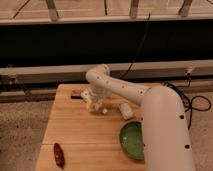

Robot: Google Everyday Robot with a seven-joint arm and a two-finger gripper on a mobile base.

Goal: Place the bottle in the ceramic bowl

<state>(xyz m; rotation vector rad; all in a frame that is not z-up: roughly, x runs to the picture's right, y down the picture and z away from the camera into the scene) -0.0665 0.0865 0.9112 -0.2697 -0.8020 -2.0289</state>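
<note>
My gripper point(94, 103) is low over the far left part of the wooden table point(75, 135), with the white arm reaching to it from the lower right. A small cream bottle point(103, 110) seems to sit right at the gripper's tip, and I cannot tell whether it is held. The green ceramic bowl point(132, 140) stands near the table's front right, partly hidden by the arm, about a bowl's width from the gripper.
A white cup point(125, 111) lies between the gripper and the bowl. A red pepper-like object point(59, 154) lies at the front left. A small dark object point(75, 93) sits at the back edge, left of the gripper. A black wall and cables run behind the table.
</note>
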